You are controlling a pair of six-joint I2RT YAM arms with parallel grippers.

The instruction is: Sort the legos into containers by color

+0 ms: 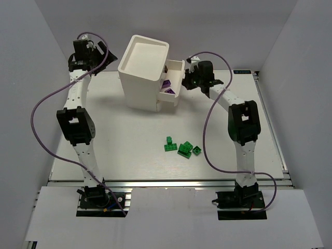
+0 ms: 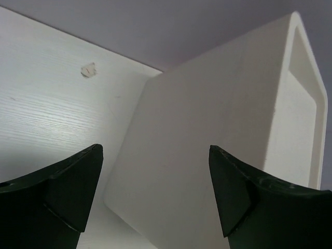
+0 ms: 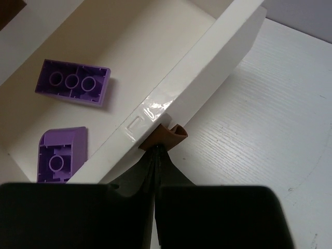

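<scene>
- The cabinet (image 1: 140, 78) stands at 12 o'clock on the table (image 1: 104, 150). Its drawer fronts face 3 o'clock.
- The right fingers (image 3: 148, 174) are at the cabinet's 3 o'clock, clenched flat together with the small brown knob (image 3: 167, 136) at their tips.
  - This looks like a pinch grip on the knob, the only handle for sliding the drawer (image 3: 202, 83).
  - I cannot tell whether the drawer is being pulled out or pushed in.
- That drawer is pulled out. Two purple legos (image 3: 72, 83) lie loose on its floor, apart from each other, so purple looks sorted.
- The left fingers (image 2: 72, 192) are released and spread wide, with nothing between them.
  - They hover at the cabinet's 9 o'clock and point at its blank side wall.
  - My guess is they are there to steady the light cabinet against the drawer's slide.
  - I cannot tell whether they touch the wall.
- The green legos (image 1: 184, 148) are a small cluster on the bare table near its centre.
  - They lie at 6 o'clock from the drawer, well apart from both arms, and are not sorted yet.
- No yellow-green pieces are in view. They may be in a closed drawer, but I cannot tell.
- I judge the task partly done. Green needs its own drawer opened next.
- The risk is the cabinet shifting or tipping if the knob is tugged with nothing bracing it.
</scene>
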